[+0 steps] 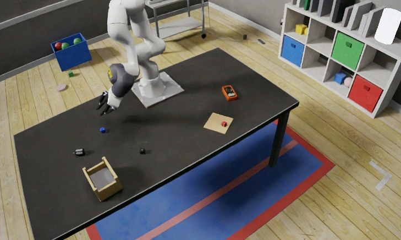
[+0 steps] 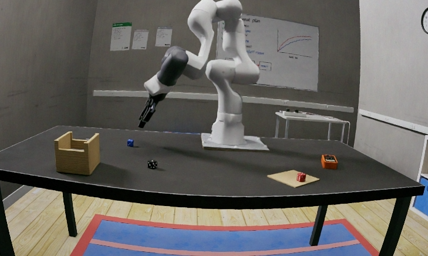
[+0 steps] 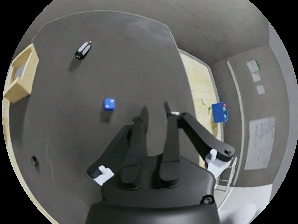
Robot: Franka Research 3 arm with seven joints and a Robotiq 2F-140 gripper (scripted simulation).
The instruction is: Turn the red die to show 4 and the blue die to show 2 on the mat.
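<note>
The blue die [image 1: 102, 129] [image 2: 130, 142] [image 3: 109, 104] lies on the black table [image 1: 196, 74] at its left middle, off the mat. The red die [image 1: 224, 123] [image 2: 300, 177] sits on the tan mat [image 1: 213, 123] [image 2: 283, 178] near the table's right front edge. The black die [image 1: 142, 151] [image 2: 152, 164] lies on the table in front of the blue one. My gripper [image 1: 102, 110] [image 2: 141, 124] [image 3: 156, 110] hangs tilted in the air above and behind the blue die. Its fingers stand a narrow gap apart with nothing between them.
An open wooden box [image 1: 102, 178] [image 2: 77, 154] [image 3: 16, 72] stands at the front left. A small black and white object [image 1: 79, 152] [image 3: 83, 50] lies left of the black die. An orange device [image 1: 229, 92] [image 2: 329, 161] sits behind the mat. The arm's base [image 1: 157, 89] is at the table's back edge.
</note>
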